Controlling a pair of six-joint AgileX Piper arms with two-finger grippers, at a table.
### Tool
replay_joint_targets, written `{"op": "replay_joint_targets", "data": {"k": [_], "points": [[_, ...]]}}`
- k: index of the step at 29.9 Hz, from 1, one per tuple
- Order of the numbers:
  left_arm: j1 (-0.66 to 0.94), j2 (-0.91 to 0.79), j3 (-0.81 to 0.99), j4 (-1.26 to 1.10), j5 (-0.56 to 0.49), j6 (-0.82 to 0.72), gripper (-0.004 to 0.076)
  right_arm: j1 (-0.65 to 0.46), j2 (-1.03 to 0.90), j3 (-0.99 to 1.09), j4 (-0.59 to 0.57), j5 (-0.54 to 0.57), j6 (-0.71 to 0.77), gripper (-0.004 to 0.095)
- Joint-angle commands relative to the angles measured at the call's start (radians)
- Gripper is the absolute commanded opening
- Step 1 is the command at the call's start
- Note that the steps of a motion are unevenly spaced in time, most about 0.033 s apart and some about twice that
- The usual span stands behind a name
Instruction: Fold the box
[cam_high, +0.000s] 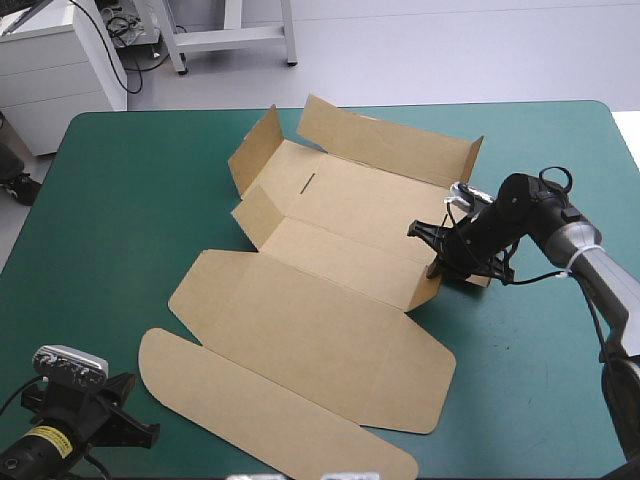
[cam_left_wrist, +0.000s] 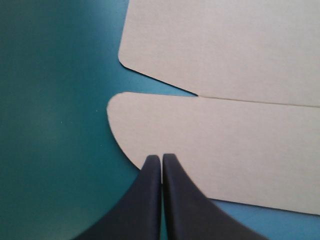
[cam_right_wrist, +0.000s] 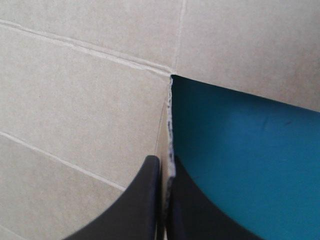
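1 box (cam_high: 330, 330): likely light, stiff board; grip at flap edges. My right tool (cam_right_wrist: 165, 162) pinches 1 edge; left tool (cam_left_wrist: 161, 159) pressed together, empty.

Beyond the teal-green table (cam_high: 120, 210) stands a white cabinet (cam_high: 58, 72) on pale floor (cam_high: 450, 50).

From above, the right gripper (cam_high: 436, 250) is a large dark shape at the end of the box's (cam_high: 330, 310) raised wall, its fingers impossible to tell apart. In its wrist view the board edge shows pinched between them. Ahead of the left gripper (cam_left_wrist: 161, 156) the flap runs out of view.
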Motion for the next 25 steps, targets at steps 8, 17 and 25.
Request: {"op": "replay_joint_targets", "data": {"k": [8, 17, 25], "points": [[-0.002, 0.012, -0.027, -0.005, -0.062, 0.002, -0.0008, 0.001, -0.010, -0.140, -0.155, 0.099, -0.156, 0.0000], [-0.002, 0.012, -0.027, -0.005, -0.062, 0.002, -0.0008, 0.001, 0.169, -0.413, -0.222, 0.201, -0.361, -0.0001], [-0.002, 0.012, -0.027, -0.005, -0.062, 0.002, -0.0008, 0.006, 0.341, -0.675, -0.192, 0.203, -0.646, -0.0001]]}}
